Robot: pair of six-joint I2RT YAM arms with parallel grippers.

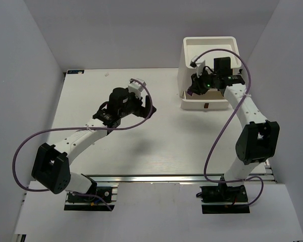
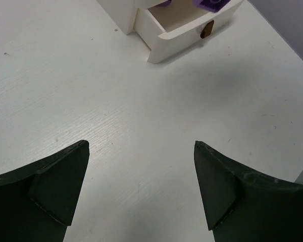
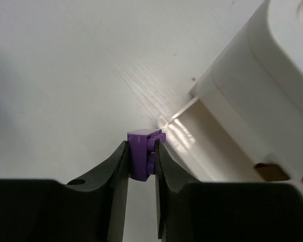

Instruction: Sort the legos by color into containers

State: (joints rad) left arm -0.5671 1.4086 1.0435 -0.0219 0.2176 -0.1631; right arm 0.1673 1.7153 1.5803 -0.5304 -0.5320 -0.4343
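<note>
Left pincer (image 2: 141, 191) is spread wide with nothing between its fingers (image 2: 55, 186), only bare worktop (image 2: 91, 91) under it. I see it hanging mid-worktop, well apart from the white container unit (image 1: 181, 65). From its wrist view the unit's bottom drawer (image 2: 177, 38) is pulled out, dark brown handle (image 2: 207, 29) on the front, and purple legos (image 2: 210, 4) show at the frame's top edge, inside the drawer as far as I can tell. Moving right: the right pincer (image 3: 141, 166) is clamped on a purple lego (image 3: 141, 143), which is pinched at the fingertips with its studs facing right. It sits at the unit's left front corner, just beside the drawer's left end. I can't tell whether the lego is over the drawer or the worktop. The open top tray (image 1: 187, 43) is behind the arm; I can't see its contents.
</note>
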